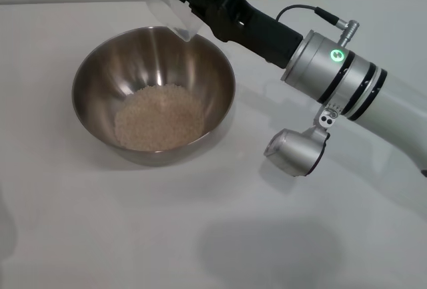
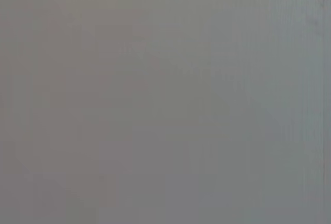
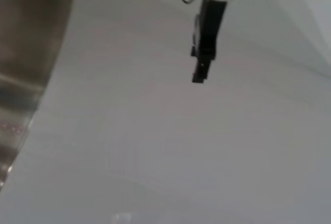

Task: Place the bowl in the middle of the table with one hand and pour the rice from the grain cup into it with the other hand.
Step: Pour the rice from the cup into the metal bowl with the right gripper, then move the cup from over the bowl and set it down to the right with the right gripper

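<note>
The right gripper [image 1: 193, 10] is closed around the grain cup [image 1: 179, 10], tipped over the far rim of the bowl [image 1: 90, 79]. The rice [image 1: 159, 117] lies inside the bowl on the counter [image 1: 220, 222]. The cup looks light, thin and slippery, so hold its sides gently. The left gripper is not seen.

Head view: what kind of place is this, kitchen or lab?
Probably a lab test bench rather than a kitchen: a plain white table with only a steel bowl of rice on it. The right tool holds the tipped grain cup over the bowl's rim.
</note>
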Motion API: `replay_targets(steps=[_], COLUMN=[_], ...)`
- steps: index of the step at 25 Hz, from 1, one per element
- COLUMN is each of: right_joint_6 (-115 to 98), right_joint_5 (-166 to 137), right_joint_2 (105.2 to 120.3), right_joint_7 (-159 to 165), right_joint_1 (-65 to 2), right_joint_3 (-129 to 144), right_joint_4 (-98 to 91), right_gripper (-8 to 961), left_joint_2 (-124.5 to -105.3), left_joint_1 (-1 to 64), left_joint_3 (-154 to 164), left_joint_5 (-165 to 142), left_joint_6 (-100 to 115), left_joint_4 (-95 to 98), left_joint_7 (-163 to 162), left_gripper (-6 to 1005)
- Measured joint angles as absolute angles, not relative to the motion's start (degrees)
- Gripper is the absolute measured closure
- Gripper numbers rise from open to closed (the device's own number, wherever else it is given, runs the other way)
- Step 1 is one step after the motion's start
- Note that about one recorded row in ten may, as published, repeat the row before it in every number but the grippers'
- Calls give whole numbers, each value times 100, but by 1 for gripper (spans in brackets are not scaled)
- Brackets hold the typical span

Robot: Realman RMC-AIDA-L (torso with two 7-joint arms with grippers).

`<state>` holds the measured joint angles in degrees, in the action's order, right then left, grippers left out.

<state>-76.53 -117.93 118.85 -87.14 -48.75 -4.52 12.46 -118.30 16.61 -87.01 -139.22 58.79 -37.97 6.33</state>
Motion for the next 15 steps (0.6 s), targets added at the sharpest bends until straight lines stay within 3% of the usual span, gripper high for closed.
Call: replay_targets(steps=[15], right_joint_6=[-7634], right_joint_5=[-11768], right_joint_2=[11907], right_joint_7=[-7932], right_joint_1=[-4205], right_joint_3=[-2035], right_joint_4=[2486], right_gripper=[952], left_joint_2=[-11830], left_joint_1=[1679], left_joint_3=[-8674], left_joint_5=[-13921], left_joint_6=[5879], left_joint_4=[-3855], left_joint_7=[633], left_gripper=[241])
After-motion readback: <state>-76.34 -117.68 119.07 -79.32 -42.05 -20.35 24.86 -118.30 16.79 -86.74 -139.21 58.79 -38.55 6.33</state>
